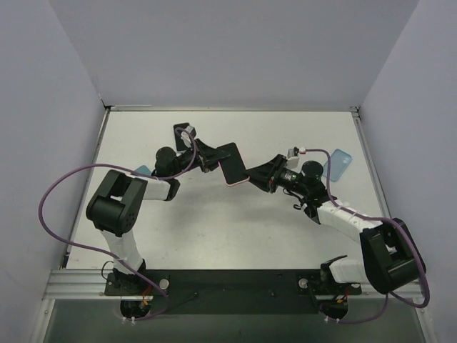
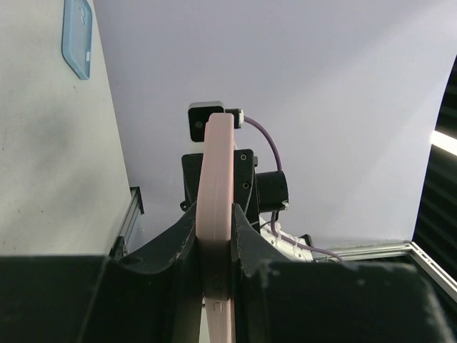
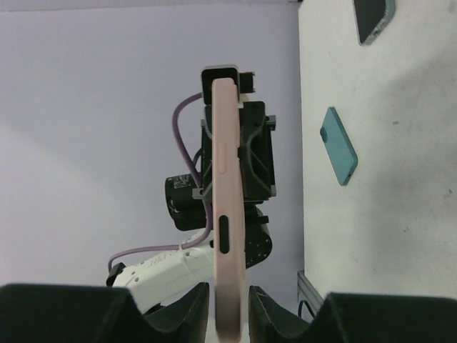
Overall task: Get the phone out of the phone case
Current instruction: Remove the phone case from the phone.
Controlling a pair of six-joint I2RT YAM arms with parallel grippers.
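**A:** What is taken in by the view from above?

**B:** A white table [image 1: 214,236] is seen, walled on three sides. The left arm [image 1: 132,196] and the right arm [image 1: 350,221] are both bent in toward its middle.

**A:** And where is the phone found?

**B:** The phone [image 1: 230,161] is held up off the table between the two arms, seated in the pink phone case [image 1: 236,183]. Its dark face is shown only from above. From either wrist, nothing but the pink edge is seen.

**A:** How are the pincers set?

**B:** The left gripper [image 2: 214,246] is clamped on one end of the case, with a finger [image 2: 175,246] pressed to each flat side. That is made plain only in the left wrist view. The right gripper [image 3: 228,311] is still closing on the opposite end, as is shown in the right wrist view. From above, the fingers are made out only as dark shapes at the case's ends.

**A:** What else is caught by one camera and missed by another?

**B:** A light blue cover [image 1: 338,166] is laid flat on the table just beyond the right wrist, and it is also picked up in the left wrist view. A teal cover [image 3: 338,145] is shown whole in the right wrist view, though from above it is half hidden beside the left arm. A dark flat thing [image 3: 373,18] with a teal rim is cut off by that wrist view's upper edge. A small dark slot [image 3: 223,234] in the case's edge is seen from the right wrist alone.
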